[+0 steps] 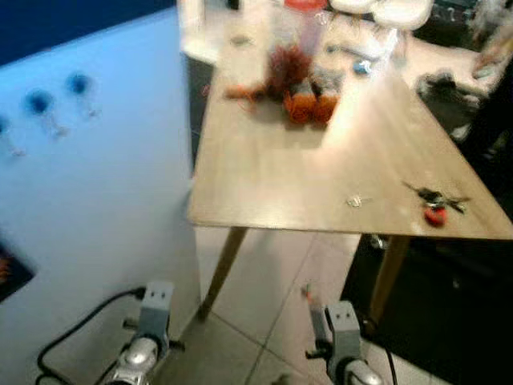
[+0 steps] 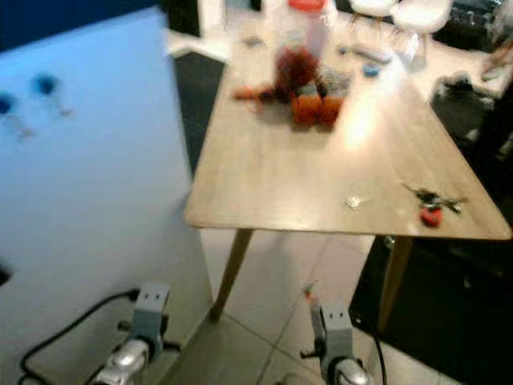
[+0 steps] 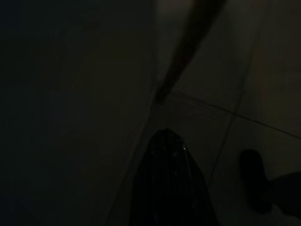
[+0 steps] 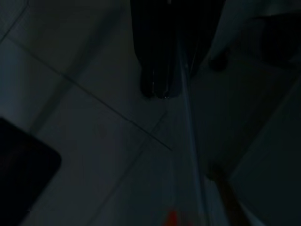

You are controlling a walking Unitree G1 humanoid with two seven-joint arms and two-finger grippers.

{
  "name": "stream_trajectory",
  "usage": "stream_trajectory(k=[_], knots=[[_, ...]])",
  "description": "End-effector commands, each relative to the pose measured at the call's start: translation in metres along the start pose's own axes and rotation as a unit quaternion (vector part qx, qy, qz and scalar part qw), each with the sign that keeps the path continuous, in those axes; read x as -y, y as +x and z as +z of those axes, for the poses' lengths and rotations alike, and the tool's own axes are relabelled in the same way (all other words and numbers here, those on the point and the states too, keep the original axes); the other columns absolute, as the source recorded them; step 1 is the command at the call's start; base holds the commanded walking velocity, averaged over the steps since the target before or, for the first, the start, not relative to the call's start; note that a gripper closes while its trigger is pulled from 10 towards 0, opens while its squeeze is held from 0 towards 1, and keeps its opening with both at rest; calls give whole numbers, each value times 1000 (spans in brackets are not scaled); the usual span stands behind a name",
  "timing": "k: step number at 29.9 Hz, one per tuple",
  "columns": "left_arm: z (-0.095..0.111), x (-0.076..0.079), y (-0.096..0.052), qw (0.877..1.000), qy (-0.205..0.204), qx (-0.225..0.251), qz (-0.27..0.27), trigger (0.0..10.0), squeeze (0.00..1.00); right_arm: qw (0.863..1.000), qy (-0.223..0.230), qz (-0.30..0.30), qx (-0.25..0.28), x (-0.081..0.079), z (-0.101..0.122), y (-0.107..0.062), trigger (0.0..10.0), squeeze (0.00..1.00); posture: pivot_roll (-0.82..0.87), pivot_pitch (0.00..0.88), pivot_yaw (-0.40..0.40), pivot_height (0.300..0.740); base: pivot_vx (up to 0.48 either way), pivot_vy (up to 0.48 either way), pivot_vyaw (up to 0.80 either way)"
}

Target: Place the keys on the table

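- The left gripper [image 3: 167, 141] shows its fingers pressed together, a single dark tip over the floor tiles; the right gripper [image 4: 157, 89] likewise has its fingers together, holding a thin strip with a red-orange tip.
- Both arms hang low, below the table's near edge, one on each side of the near-left table leg [image 1: 223, 271].
- One bunch of keys [image 1: 434, 200], with one red tag, lies on the table [image 1: 272, 176] near its front right corner, close to the edge.
- One loose silver key [image 1: 353, 200] lies just left of the keys, apart from them.
- One heap of orange and brown clutter [image 1: 296, 92] sits at the far middle of the top, with one red-capped jar [image 1: 306, 20] behind it.
- Three blue pegs [image 1: 36, 103] show on the pale blue panel [image 1: 96, 200] in the left eye view; the right eye view shows two.
- The wrist views are very dark: tile seams, and in the left one a table leg.
- The table's middle is bare wood; the panel stands just beside its left edge; tiled floor [image 1: 280, 313] lies open beneath.
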State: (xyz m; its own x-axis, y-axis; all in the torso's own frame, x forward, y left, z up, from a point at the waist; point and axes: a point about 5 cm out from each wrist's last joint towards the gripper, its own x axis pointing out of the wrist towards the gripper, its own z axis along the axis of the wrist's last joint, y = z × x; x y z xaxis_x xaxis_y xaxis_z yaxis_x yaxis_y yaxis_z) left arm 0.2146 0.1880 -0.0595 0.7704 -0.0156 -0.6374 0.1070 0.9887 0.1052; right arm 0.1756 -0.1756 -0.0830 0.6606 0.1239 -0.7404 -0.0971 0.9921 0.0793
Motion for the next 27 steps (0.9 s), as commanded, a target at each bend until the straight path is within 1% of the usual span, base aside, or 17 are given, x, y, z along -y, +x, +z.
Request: stream_trajectory(k=[1, 3, 12, 21, 27], knots=[[-1, 1, 0, 1000, -2, -3, -2, 10000, 0, 1000, -1, -4, 1, 3, 1, 0, 10000, 0, 36, 36, -19, 740, 0, 0, -800], [-1, 1, 0, 1000, -2, -3, -2, 10000, 0, 1000, 2, -5, 3, 3, 1, 0, 10000, 0, 36, 36, -19, 740, 0, 0, -800], [-1, 0, 0, 1000, -16, -1, 7, 10000, 0, 1000, -13, 1, -4, 2, -3, -2, 10000, 0, 36, 20, -30, 740, 0, 0, 0], [4, 2, 1, 1000, -13, 13, 0, 10000, 0, 1000, -20, 2, -4, 4, -1, -1, 10000, 0, 43, 18, -38, 740, 0, 0, 0], [5, 2, 1, 1000, -10, 18, -2, 10000, 0, 1000, -23, 5, -9, 2, -4, -2, 10000, 0, 49, 6, -42, 740, 0, -346, 0]])
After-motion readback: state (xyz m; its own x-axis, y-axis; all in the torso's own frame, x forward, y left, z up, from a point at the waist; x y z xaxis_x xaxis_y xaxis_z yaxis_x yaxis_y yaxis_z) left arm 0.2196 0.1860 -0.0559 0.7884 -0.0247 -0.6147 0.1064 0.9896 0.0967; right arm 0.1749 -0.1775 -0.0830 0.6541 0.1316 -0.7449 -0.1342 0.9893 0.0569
